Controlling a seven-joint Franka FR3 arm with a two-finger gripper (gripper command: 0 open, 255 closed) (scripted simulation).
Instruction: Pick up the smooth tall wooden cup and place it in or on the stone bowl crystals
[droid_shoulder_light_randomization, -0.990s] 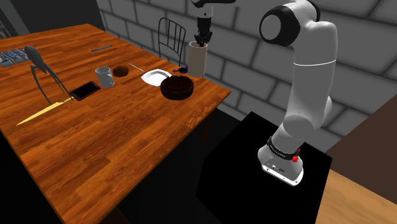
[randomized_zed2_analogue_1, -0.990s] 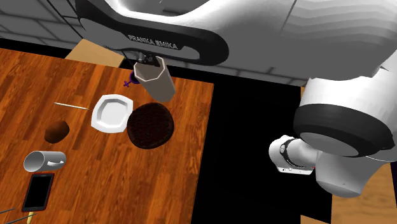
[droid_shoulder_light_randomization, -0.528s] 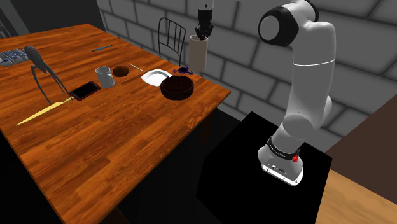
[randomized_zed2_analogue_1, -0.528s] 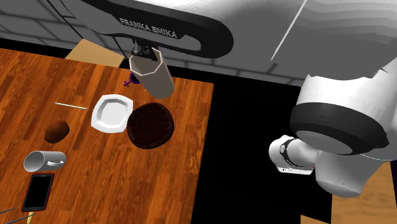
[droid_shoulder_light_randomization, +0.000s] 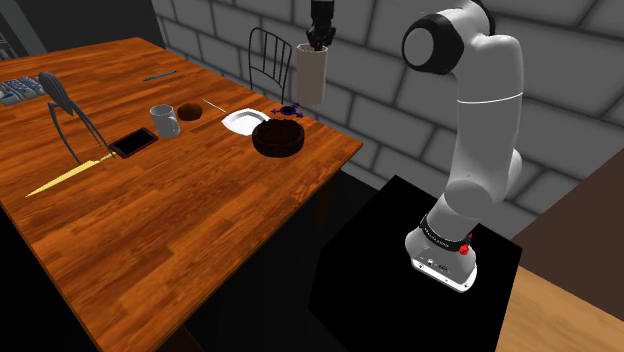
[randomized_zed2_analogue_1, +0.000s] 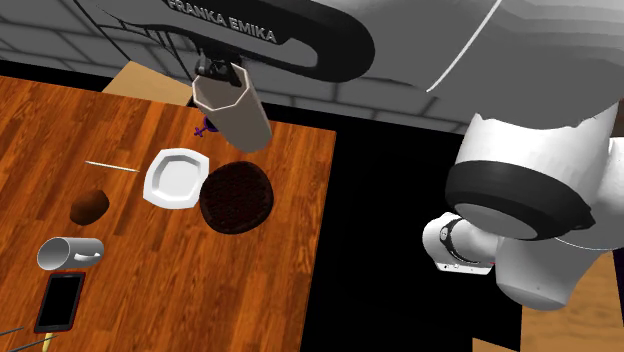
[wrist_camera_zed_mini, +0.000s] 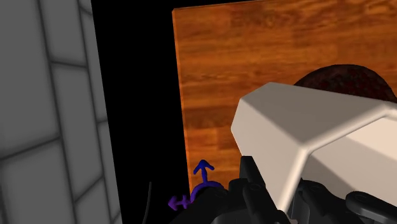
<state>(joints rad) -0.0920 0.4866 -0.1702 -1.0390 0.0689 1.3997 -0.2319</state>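
A tall pale beige cup (droid_shoulder_light_randomization: 311, 73) with faceted sides hangs in the air above the table's far corner. My black gripper (droid_shoulder_light_randomization: 320, 38) is shut on its rim from above. In the second exterior view the cup (randomized_zed2_analogue_1: 233, 108) hangs tilted under the arm, beyond the bowl. The dark round bowl (droid_shoulder_light_randomization: 277, 136) sits on the table just below and toward the shoulder view's left of the cup; it is the dark disc (randomized_zed2_analogue_1: 237, 197) in the second exterior view. In the wrist view the cup (wrist_camera_zed_mini: 315, 143) is large between the fingers (wrist_camera_zed_mini: 254, 188), with the bowl (wrist_camera_zed_mini: 340, 79) beyond it.
A white plate (droid_shoulder_light_randomization: 242, 121) lies beside the bowl, a small purple object (droid_shoulder_light_randomization: 289, 108) behind it. A glass mug (droid_shoulder_light_randomization: 165, 120), a brown lump (droid_shoulder_light_randomization: 190, 111), a phone (droid_shoulder_light_randomization: 133, 141) and a yellow knife (droid_shoulder_light_randomization: 70, 176) lie further along the wooden table (droid_shoulder_light_randomization: 180, 210). A chair (droid_shoulder_light_randomization: 269, 55) stands behind.
The gripper has lifted the cup higher above the table's corner over the last second. Nothing on the table has moved.
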